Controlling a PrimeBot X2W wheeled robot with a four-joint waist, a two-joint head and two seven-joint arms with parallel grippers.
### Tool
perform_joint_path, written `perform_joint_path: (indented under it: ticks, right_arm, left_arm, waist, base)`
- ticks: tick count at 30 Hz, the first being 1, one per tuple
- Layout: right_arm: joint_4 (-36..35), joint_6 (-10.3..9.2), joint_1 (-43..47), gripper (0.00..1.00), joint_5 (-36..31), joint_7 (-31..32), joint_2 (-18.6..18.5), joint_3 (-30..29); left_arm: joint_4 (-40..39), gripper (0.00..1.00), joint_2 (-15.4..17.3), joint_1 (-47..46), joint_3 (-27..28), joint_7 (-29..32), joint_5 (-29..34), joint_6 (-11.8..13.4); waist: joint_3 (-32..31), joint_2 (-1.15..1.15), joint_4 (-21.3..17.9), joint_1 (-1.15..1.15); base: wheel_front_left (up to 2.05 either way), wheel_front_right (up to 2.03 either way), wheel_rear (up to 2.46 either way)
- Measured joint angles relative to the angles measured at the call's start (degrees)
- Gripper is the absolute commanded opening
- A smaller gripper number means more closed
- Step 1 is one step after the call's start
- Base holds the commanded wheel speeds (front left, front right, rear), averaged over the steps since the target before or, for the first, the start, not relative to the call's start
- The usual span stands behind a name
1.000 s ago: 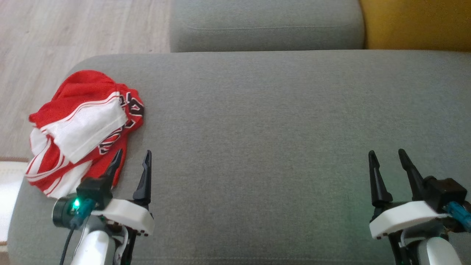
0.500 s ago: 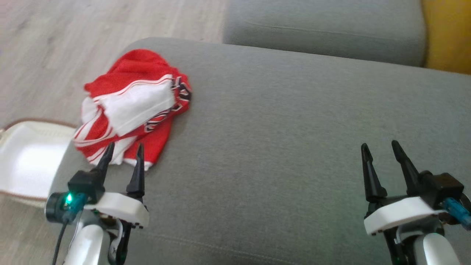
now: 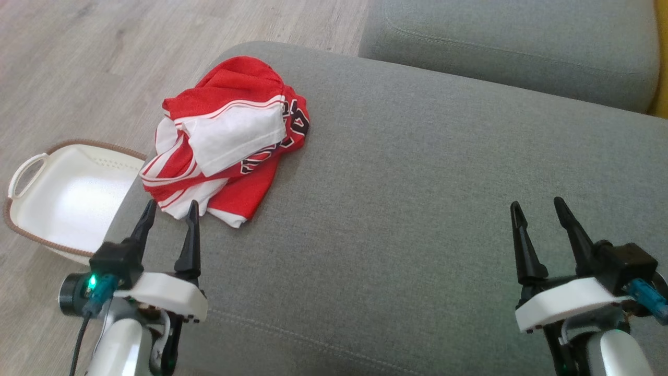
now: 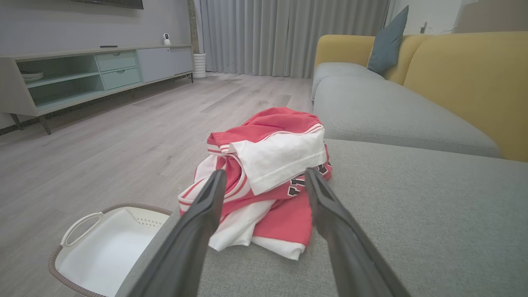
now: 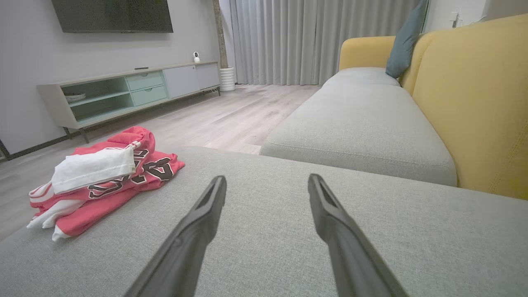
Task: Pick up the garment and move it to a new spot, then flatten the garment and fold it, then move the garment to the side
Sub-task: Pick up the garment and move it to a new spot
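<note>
The garment (image 3: 229,138) is a crumpled red and white jersey with dark lettering, lying at the left end of the grey sofa cushion (image 3: 417,209). My left gripper (image 3: 170,207) is open just short of its near edge, fingers pointing at it with nothing between them. In the left wrist view the garment (image 4: 268,173) lies straight ahead between the two dark fingers (image 4: 198,231). Far to the right my right gripper (image 3: 537,204) is open over bare cushion. The right wrist view shows the garment (image 5: 103,177) off to the left of the right gripper (image 5: 266,181).
A white basket (image 3: 68,198) with a brown woven rim stands on the wood floor (image 3: 104,62) beside the cushion's left end. A second grey seat cushion (image 3: 511,52) lies beyond, with yellow backrests (image 5: 474,103). A low TV cabinet (image 4: 82,74) stands across the room.
The head camera has turned left, so the garment sits nearer the picture's middle and the basket has come into view. Both grippers stay open; the left one now points at the garment's near edge.
</note>
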Motion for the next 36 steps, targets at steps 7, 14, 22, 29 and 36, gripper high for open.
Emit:
perform_joint_path:
  ticks: [7,14,22,29,36]
  right_arm:
    - [-0.73,0.00,-0.02,1.00,0.00,0.60,0.00,0.01]
    - [-2.98,0.00,-1.82,1.00,-0.71,2.71,-0.11,-0.03]
    - [-7.17,0.00,-6.95,1.00,-2.15,5.35,-2.03,-0.60]
    - [-8.08,0.00,-10.08,1.00,-2.61,6.54,-2.97,-0.15]
    - [-7.88,0.00,-11.90,1.00,-2.60,6.55,-3.54,0.48]
  left_arm:
    - [-0.58,1.00,-0.02,-0.10,0.04,0.00,-0.18,-0.12]
    - [1.72,1.00,0.68,-5.67,1.40,0.62,-2.59,-2.13]
    - [10.45,1.00,2.49,-19.33,2.42,6.70,-7.31,-4.70]
    - [22.10,1.00,3.83,-29.94,1.52,10.54,-12.43,-6.11]
    - [32.18,0.50,6.10,-37.88,-3.35,18.42,-19.14,-6.14]
  waist:
    - [1.34,0.00,-0.19,0.00]
    - [5.75,0.00,-0.70,0.00]
    - [14.53,0.00,-1.45,0.01]
    - [20.96,0.00,-2.01,0.02]
    - [24.24,0.00,-3.16,0.01]
  base:
    - [0.00,0.00,0.00]
    - [0.00,0.00,0.00]
    - [0.00,0.00,0.00]
    - [0.00,0.00,0.00]
    - [0.00,0.00,0.00]
